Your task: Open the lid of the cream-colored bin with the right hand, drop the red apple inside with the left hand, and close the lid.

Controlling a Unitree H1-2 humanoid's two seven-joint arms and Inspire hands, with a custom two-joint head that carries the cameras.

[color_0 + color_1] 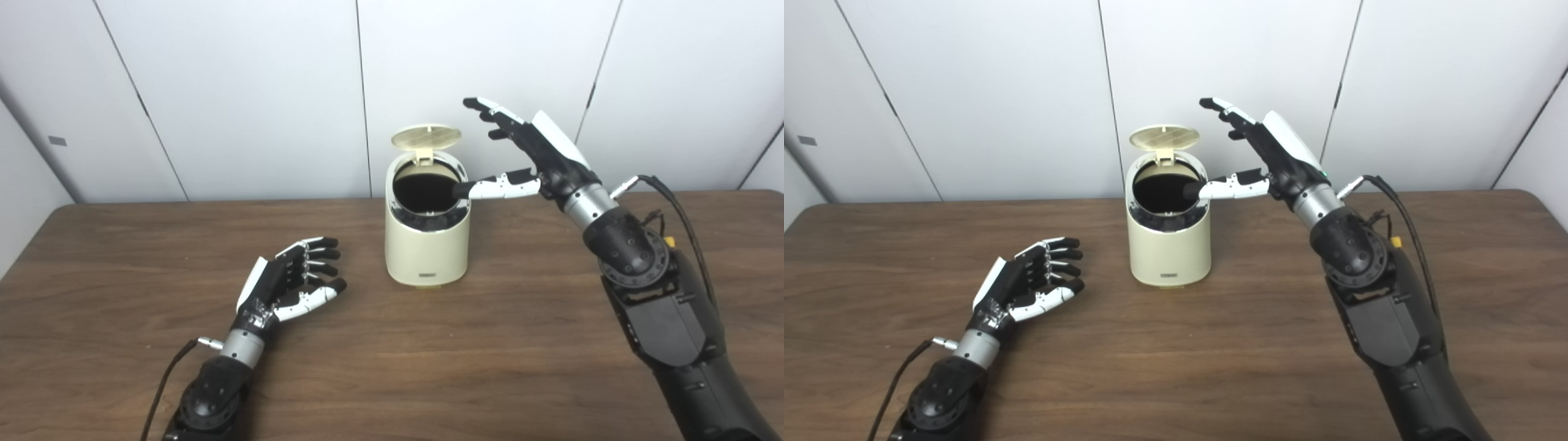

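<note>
The cream-colored bin [427,245] stands upright at the table's middle, toward the back. Its round lid [426,137] is tipped up and open, and the inside looks dark. My right hand [527,153] is open, raised just right of the bin, with its thumb tip at the bin's rim and its fingers spread upward. My left hand [294,278] is open and empty, resting low over the table left of the bin, palm facing right. No red apple shows in either view.
The brown wooden table [392,367] spreads across the view. White wall panels stand close behind the bin. A cable [680,214] loops off my right forearm.
</note>
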